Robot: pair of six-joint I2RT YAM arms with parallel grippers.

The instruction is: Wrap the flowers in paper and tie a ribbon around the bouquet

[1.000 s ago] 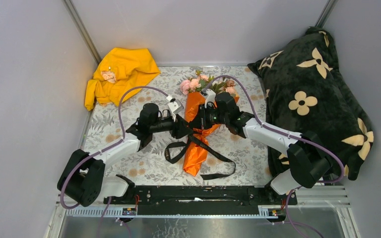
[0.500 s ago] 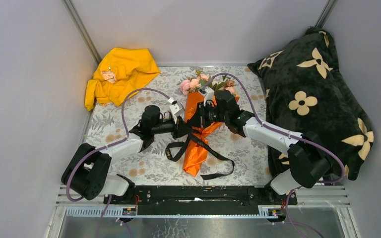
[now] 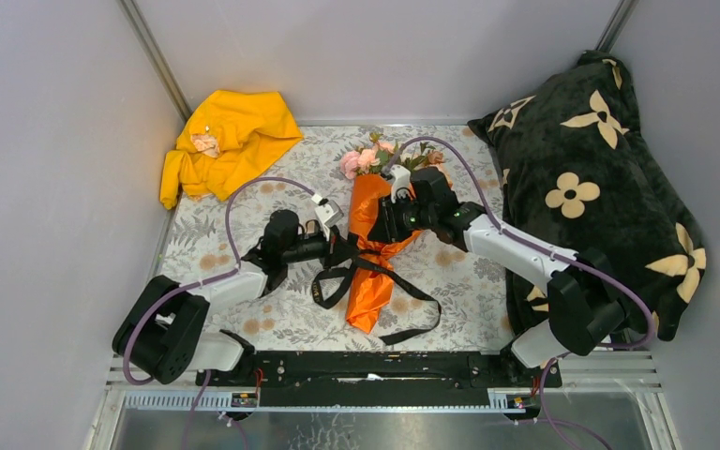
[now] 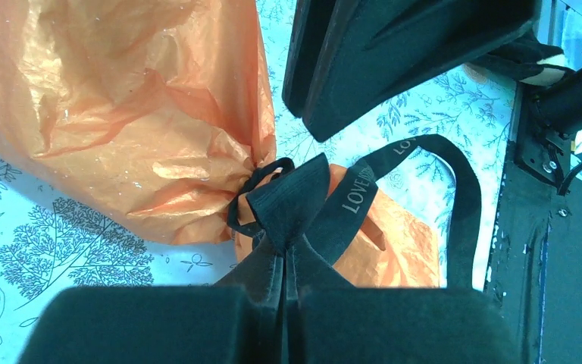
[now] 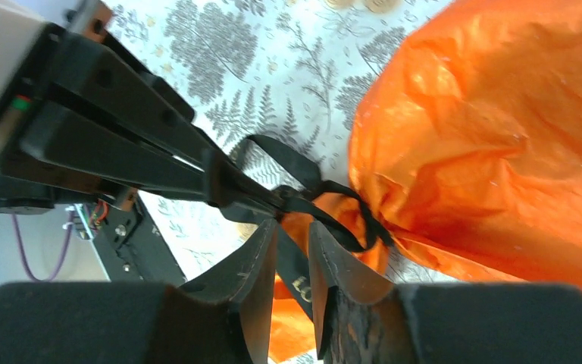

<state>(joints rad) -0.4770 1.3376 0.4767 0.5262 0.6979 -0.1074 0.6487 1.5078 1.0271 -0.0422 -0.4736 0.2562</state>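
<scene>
The bouquet (image 3: 372, 267) lies mid-table, an orange paper (image 3: 367, 208) cone with pink flowers (image 3: 364, 157) at its far end. A black ribbon (image 3: 403, 289) is knotted round its waist, with tails trailing toward the near edge. My left gripper (image 3: 343, 250) sits just left of the knot, shut on a ribbon (image 4: 295, 199) strand in the left wrist view (image 4: 286, 259). My right gripper (image 3: 383, 225) hovers over the cone just beyond the knot. Its jaws (image 5: 292, 224) stand a little apart, and a lettered ribbon (image 5: 301, 287) strand shows in the gap, whether touching I cannot tell.
A yellow cloth (image 3: 227, 141) lies at the back left. A big black pillow (image 3: 589, 183) with cream flower shapes fills the right side. Grey walls close in on three sides. The black base rail (image 3: 375, 367) runs along the near edge.
My left gripper closed on the ribbon beside the knot and dipped a little. My right gripper, shut before, has parted its jaws and moved a little farther away.
</scene>
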